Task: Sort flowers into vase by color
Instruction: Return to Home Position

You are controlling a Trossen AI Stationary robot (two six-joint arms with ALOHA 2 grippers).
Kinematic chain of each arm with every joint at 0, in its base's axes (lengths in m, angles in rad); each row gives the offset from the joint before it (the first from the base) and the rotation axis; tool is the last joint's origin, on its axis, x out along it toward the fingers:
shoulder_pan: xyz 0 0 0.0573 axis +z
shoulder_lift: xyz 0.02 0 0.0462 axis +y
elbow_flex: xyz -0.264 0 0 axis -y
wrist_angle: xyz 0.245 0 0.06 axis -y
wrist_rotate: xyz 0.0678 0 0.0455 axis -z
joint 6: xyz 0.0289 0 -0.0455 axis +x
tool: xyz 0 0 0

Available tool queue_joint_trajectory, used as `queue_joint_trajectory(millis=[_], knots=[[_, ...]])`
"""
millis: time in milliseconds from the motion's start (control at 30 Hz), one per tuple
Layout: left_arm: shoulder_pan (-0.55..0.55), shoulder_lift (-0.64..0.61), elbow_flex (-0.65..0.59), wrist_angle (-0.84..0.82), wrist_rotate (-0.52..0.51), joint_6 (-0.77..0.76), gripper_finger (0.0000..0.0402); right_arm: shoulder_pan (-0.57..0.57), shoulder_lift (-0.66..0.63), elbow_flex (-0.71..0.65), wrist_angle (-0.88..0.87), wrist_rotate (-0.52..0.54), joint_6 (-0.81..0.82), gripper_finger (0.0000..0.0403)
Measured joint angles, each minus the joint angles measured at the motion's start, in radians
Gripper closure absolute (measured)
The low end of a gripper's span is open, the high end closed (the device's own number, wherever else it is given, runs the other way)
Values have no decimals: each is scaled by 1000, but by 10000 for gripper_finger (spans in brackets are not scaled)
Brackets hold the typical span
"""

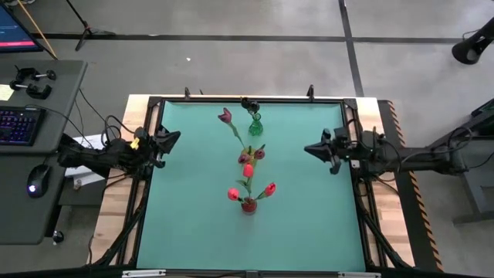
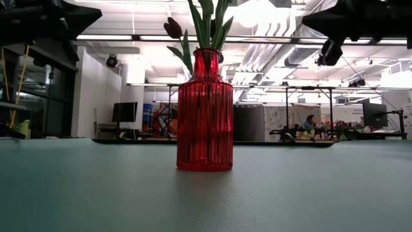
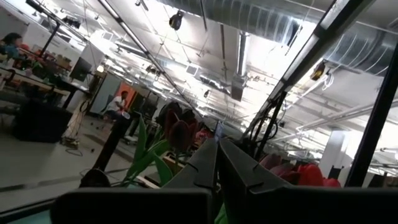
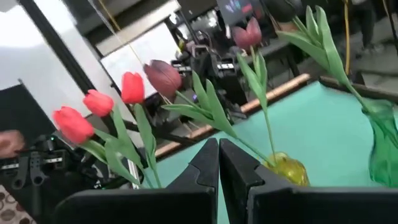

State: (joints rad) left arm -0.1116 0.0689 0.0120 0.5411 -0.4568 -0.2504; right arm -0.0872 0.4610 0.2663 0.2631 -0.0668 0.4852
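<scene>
The left gripper (image 1: pixel 177 137) hangs over the left margin of the teal mat (image 1: pixel 193 224), well to the left of the red vase (image 1: pixel 248 205) and clear of it. Its two dark fingers are pressed together with nothing between them. The arm behind it reaches in from the table's left side.

The red vase stands upright on the mat's midline. In the low view it fills the centre of the frame, ribbed glass with green stems rising from its neck. Three red tulips (image 1: pixel 232 194) fan out above it, one to its left, one to its right and one straight beyond.

Just beyond the red vase on the same line sits the yellow vase (image 4: pixel 287 169), seen best from the right wrist. It holds the maroon tulips (image 1: pixel 225 116), one of which leans on a long stem away to the left. Farther along that line, well apart from the red vase, stands the green vase (image 1: pixel 255 123). Green stems and leaves rise from it in the right wrist view, and a dark tulip head shows at the top edge of the frame.

The right gripper (image 1: pixel 307 148) hovers well to the right of the red vase, about level with the yellow one. Its fingers are likewise clenched tight on nothing, and its arm stretches back over the mat's right edge.
</scene>
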Motion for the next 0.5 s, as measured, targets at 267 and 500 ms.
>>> queue_joint_trajectory(millis=[267, 500], knots=[[0, 0, 0, 0, 1, 0, 401, 2, -66, -98, 104, -5, -48, 403], [0, 0, 0, 0, 1, 0, 401, 33, -112, -234, 253, 1, -6, 403]])
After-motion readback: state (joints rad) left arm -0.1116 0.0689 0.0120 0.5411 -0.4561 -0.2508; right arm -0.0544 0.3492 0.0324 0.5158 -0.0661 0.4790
